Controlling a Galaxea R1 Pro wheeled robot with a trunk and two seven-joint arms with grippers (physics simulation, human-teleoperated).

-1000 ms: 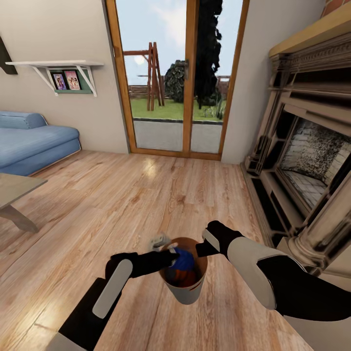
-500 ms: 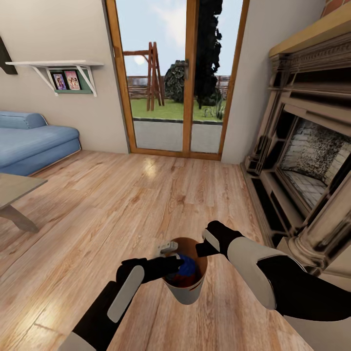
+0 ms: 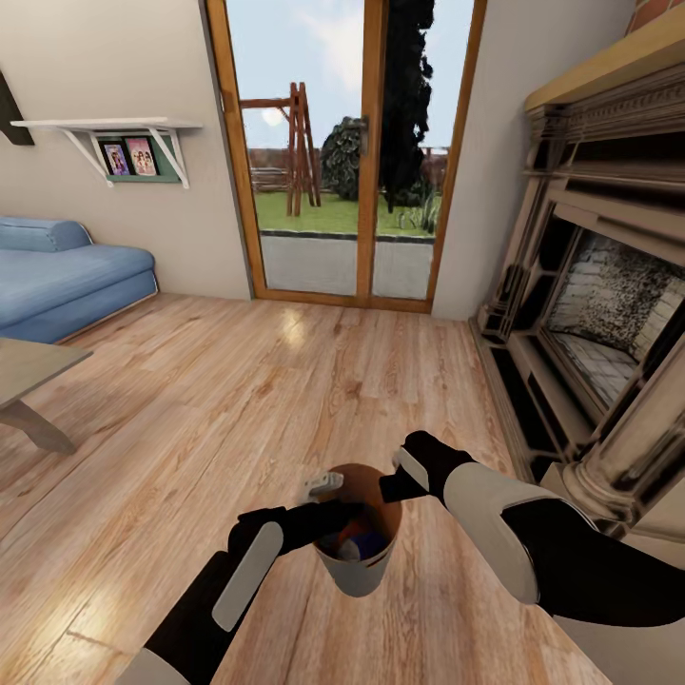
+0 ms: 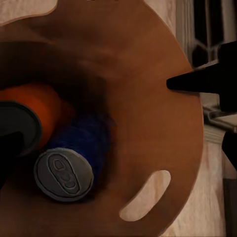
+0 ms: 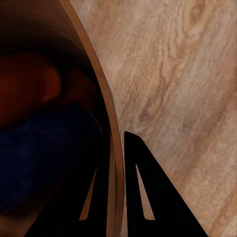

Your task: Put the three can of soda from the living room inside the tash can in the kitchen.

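The left gripper (image 3: 328, 514) is seen opened and empty above the grey-beige tapered bin (image 3: 357, 569); the dark blue can (image 4: 69, 160) has dropped inside beside an orange can (image 4: 42, 111). The rim is clamped by the right gripper (image 3: 388, 487).

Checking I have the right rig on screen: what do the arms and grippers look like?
Both arms are glossy black with pale grey-white shell panels: a long strip on the left forearm, a broad rounded cover on the right forearm. Each gripper is black, the left gripper and right gripper alike. The right's fingers are flat pointed wedges with slot cut-outs. No cables or markings show.
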